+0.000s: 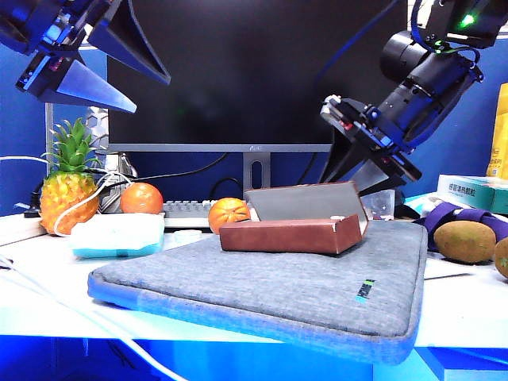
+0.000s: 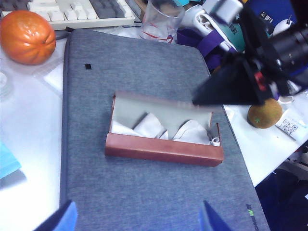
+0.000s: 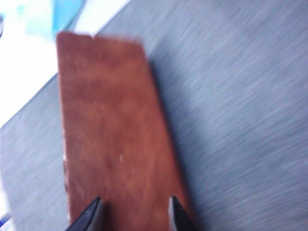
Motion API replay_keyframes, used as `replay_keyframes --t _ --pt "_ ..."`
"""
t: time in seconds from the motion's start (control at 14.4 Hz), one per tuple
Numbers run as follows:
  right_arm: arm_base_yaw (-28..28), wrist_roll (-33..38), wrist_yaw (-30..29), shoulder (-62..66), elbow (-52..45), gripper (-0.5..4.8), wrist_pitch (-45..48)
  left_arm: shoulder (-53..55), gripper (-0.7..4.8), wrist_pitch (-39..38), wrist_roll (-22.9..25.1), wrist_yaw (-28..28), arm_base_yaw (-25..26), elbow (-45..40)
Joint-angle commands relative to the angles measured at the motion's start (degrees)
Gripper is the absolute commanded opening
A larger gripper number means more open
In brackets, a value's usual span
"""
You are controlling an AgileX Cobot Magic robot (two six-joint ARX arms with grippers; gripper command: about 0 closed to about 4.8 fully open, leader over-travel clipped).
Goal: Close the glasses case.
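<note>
Exterior view: right gripper (image 1: 379, 176), jaws part open and empty, behind the half-raised lid (image 1: 305, 202) of the glasses case (image 1: 290, 234), should push it down; left gripper (image 1: 119, 59) hangs released well above the case.

Office desk: monitor (image 1: 238, 71), keyboard (image 1: 184, 213)

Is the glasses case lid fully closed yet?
No, the glasses case lid stands partly raised, its pale grey inside showing in the exterior view.
</note>
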Motion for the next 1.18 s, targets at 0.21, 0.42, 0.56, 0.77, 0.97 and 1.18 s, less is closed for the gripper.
replay_keyframes --t 0.21,0.42,0.56,0.77,0.97,1.18 --pt "5.1 -0.2 -1.2 -0.2 0.1 2.43 -3.4 -0.2 3.4 0.0 0.2 2.6 0.0 0.4" --pt "8.6 3.1 1.2 -2.0 0.2 3.17 6.5 -1.6 3.39 0.0 3.8 1.7 0.1 0.4" --pt "8.6 5.2 9.8 -7.8 0.2 3.17 14.7 -7.1 3.39 -0.4 7.1 -8.3 0.0 0.4" --pt "8.2 2.6 22.3 -19.6 0.1 3.19 21.4 -17.6 3.39 -0.6 10.7 -16.8 0.1 0.2" --pt "8.2 2.6 27.5 -30.4 -0.2 3.2 25.0 -25.0 3.39 -4.9 14.2 -19.5 0.3 0.1" --pt "8.2 0.2 33.6 -44.5 -6.9 3.19 26.7 -35.7 3.39 -6.8 15.7 -22.3 1.1 -5.2"
